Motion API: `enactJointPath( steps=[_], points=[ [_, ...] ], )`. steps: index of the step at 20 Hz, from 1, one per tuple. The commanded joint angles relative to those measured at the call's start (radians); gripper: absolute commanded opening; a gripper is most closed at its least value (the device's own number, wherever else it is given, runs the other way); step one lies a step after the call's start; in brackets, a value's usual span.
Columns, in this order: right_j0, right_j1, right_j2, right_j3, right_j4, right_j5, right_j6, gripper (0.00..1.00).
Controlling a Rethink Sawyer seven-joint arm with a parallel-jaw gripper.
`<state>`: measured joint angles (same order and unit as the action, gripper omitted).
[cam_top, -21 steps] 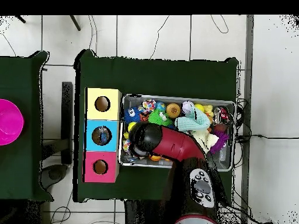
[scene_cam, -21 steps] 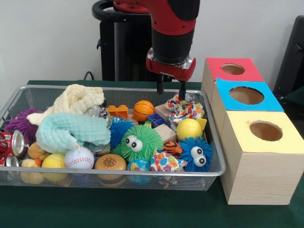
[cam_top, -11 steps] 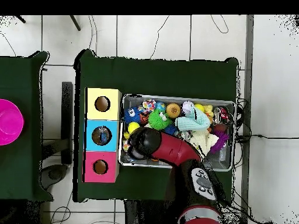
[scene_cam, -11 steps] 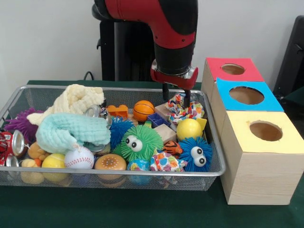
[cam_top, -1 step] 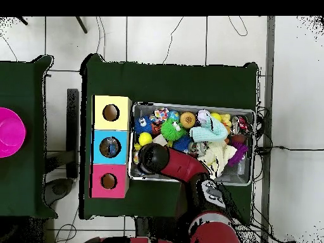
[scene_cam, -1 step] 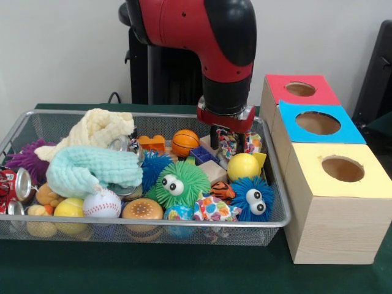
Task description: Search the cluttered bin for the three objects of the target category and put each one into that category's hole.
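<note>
Jaws (scene_cam, -1 step: 227,138) spread open, straddling the patterned cloth scrap (scene_cam, -1 step: 236,142) right of centre in the wire bin (scene_cam, -1 step: 277,211), seemingly placed to pinch it

No legible text, labels, brands or numbers anywhere. Red can (scene_cam, -1 step: 7,184) at left edge of frame: print too small to read.

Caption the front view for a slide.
Sawyer's gripper lowered over a multicoloured patterned cloth in the cluttered wire bin, beside three holed boxes.
</note>
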<state>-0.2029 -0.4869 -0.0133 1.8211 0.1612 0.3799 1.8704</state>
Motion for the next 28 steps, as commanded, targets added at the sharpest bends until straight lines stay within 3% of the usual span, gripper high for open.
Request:
enactJointPath(
  steps=[1, 6, 11, 12, 22, 25, 28],
  points=[
    [0.015, 0.075, 0.065, 0.011, -0.004, -0.075, 0.144, 1.00],
    [0.011, 0.090, 0.078, 0.024, 0.010, -0.011, 0.137, 1.00],
    [0.017, 0.090, 0.066, 0.022, -0.003, -0.049, 0.138, 1.00],
    [0.020, 0.089, 0.062, 0.021, -0.008, -0.056, 0.138, 0.00],
    [0.068, 0.072, -0.025, 0.006, -0.058, -0.130, 0.134, 0.00],
    [0.101, 0.074, -0.121, -0.068, -0.107, -0.185, 0.114, 0.00],
    [0.103, 0.071, -0.171, -0.121, -0.151, -0.213, 0.077, 0.00]
  ],
)
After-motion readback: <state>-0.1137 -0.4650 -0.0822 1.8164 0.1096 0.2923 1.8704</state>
